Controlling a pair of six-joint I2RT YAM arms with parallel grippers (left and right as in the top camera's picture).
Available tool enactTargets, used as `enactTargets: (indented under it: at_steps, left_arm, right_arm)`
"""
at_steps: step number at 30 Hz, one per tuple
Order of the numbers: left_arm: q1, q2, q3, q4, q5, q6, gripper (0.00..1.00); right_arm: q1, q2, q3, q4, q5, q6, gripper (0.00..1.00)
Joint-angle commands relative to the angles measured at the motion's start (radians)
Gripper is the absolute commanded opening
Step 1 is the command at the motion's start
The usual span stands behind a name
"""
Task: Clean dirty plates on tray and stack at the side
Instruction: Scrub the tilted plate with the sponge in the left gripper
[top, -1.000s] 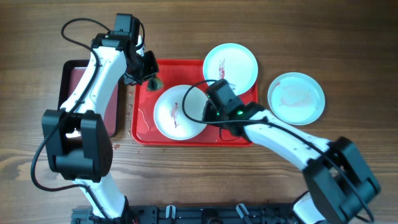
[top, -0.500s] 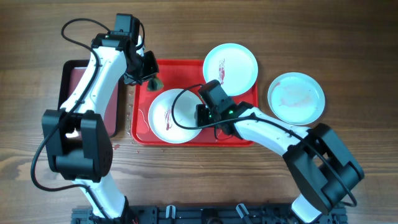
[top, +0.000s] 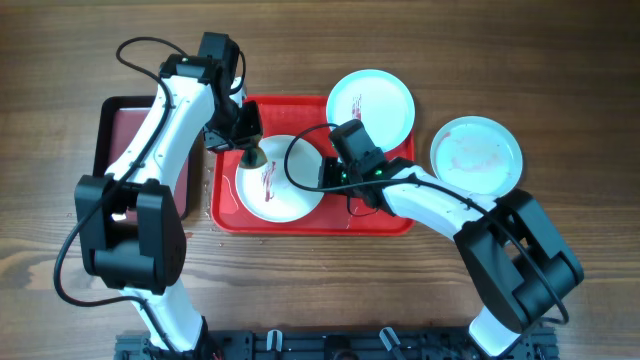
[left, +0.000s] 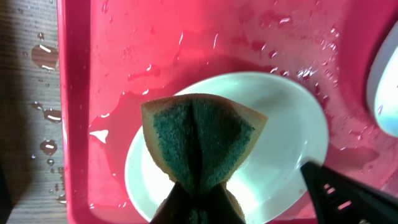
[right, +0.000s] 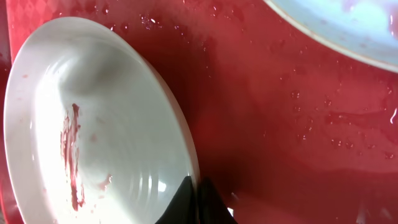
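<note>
sponge (left: 199, 140) is sitting pinched in the left gripper (left: 198, 208) over the smeared white plate (right: 93, 124) — the right gripper (right: 194, 200) is gripping its rim on the red tray (right: 280, 124).

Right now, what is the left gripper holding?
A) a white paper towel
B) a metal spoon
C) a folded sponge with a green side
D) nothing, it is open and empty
C: the left wrist view shows the left gripper pinching a folded sponge, yellow at the edge and green on its face, in front of the white plate.
</note>
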Motion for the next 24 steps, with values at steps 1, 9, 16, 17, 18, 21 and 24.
enactTargets:
  at_steps: [1, 9, 16, 17, 18, 21, 24]
  left_arm:
    - [0.000, 0.008, 0.006, -0.035, -0.005, 0.054, 0.04]
    - [-0.026, 0.008, -0.004, -0.156, 0.055, 0.175, 0.04]
    - [-0.026, 0.008, -0.175, -0.024, 0.067, 0.119, 0.04]
    - [-0.026, 0.008, -0.189, -0.008, 0.066, 0.119, 0.04]
    - [-0.026, 0.008, -0.200, 0.006, 0.065, 0.119, 0.04]
    - [-0.026, 0.008, -0.265, 0.080, 0.030, 0.061, 0.04]
    - [-0.030, 0.008, -0.340, 0.162, 0.032, 0.039, 0.04]
  right_arm:
    - [0.001, 0.024, 0.024, 0.008, -0.029, -0.024, 0.04]
    - [0.001, 0.024, 0.024, -0.009, -0.029, -0.052, 0.04]
    - [0.001, 0.024, 0.024, -0.004, -0.030, -0.053, 0.04]
    - [0.001, 0.024, 0.024, -0.005, -0.030, -0.053, 0.04]
    - [0.001, 0.024, 0.024, -0.002, -0.031, -0.056, 0.04]
    - [0.001, 0.024, 0.024, 0.003, -0.034, -0.068, 0.04]
    - [0.001, 0.024, 0.024, 0.006, -0.038, -0.071, 0.04]
